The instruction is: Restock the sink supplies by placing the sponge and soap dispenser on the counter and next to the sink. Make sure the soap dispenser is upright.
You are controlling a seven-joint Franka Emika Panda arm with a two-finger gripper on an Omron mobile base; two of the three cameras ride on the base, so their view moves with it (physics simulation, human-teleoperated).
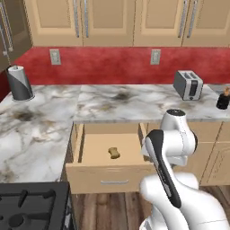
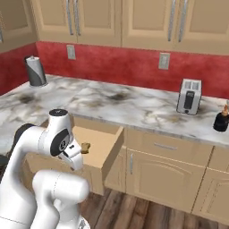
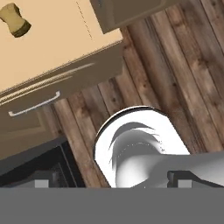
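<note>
The sponge, a small tan block, lies on the floor of an open drawer under the counter. The soap dispenser, black with an orange-brown pump, stands upright at the counter's far right. My gripper is open and holds nothing. It hangs in front of the drawer and looks down at the wooden floor, well away from the sponge. The sink is out of view.
The open drawer juts out over the floor. A silver toaster stands left of the dispenser. A paper-towel roll is at the far left, and a black stove at the lower left.
</note>
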